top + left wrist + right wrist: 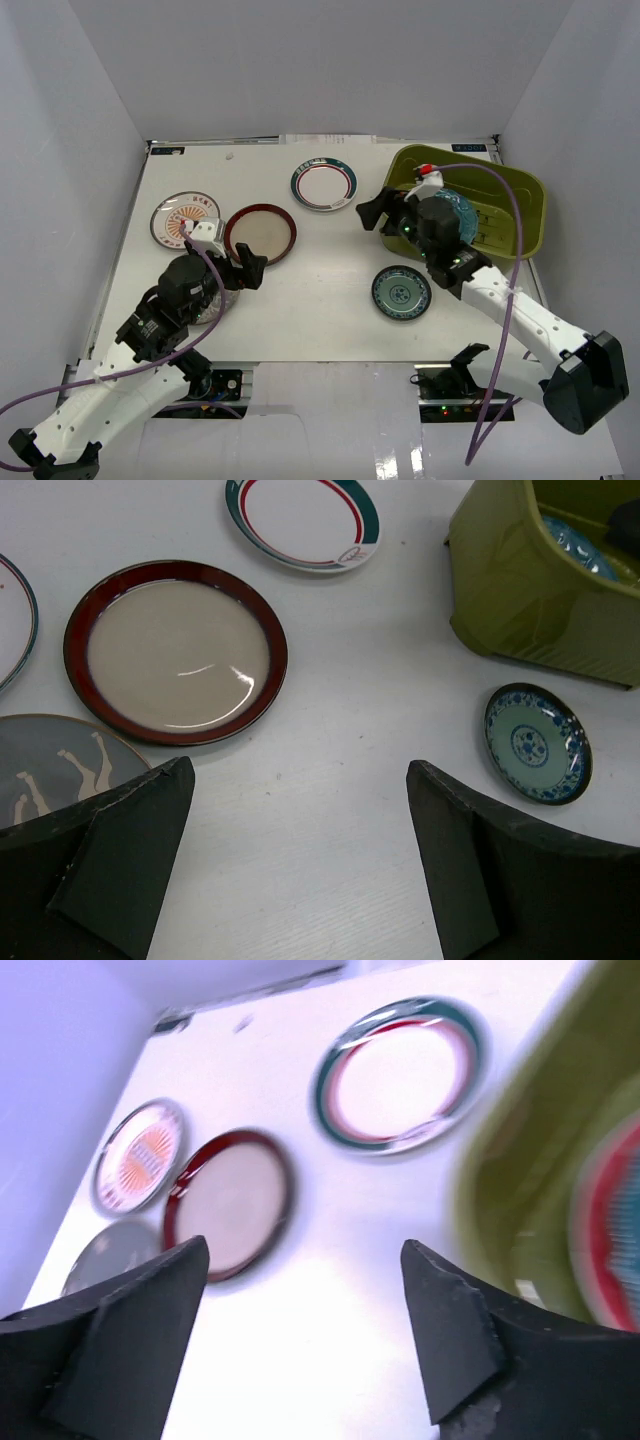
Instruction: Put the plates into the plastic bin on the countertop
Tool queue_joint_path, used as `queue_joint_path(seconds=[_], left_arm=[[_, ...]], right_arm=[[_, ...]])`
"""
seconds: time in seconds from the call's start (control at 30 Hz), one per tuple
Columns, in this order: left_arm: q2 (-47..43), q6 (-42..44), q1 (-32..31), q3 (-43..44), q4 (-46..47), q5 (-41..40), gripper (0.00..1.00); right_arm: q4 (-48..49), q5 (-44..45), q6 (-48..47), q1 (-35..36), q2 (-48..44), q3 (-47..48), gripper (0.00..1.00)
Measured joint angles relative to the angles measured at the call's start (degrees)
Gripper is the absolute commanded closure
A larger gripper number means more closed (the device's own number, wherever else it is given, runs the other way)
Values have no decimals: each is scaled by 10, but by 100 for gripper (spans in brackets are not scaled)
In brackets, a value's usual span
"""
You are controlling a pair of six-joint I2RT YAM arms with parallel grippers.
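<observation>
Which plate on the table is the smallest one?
The blue-green patterned plate, lying near the bin; all the others are clearly wider.

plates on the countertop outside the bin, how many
5. Orange sunburst plate far left, red-rimmed plate beside it, green-rimmed plate at the back, small blue plate in front of the bin, grey plate mostly under the left arm. Others may be hidden.

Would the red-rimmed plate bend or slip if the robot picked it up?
The red-rimmed plate looks like glazed ceramic, so probably stiff, not bendy. Its shiny glare suggests slippery. Lying flat on the countertop, it likely won't roll.
</observation>
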Motion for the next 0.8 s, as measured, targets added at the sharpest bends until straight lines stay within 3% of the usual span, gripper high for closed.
queue_joint_path(seconds=[0.1,0.27,0.6,0.8], left_arm=[[-7,-4,0,8,13,-7,2],[-26,-2,1,7,37,-19,2],[-29,14,20,2,48,-13,2],[-15,21,36,2,48,10,2]], right_arm=[[57,19,28,88,59,-3,27],[111,50,84,156,217,10,46],[166,75,198,170,466,125,40],[198,72,250,173,562,188,47]])
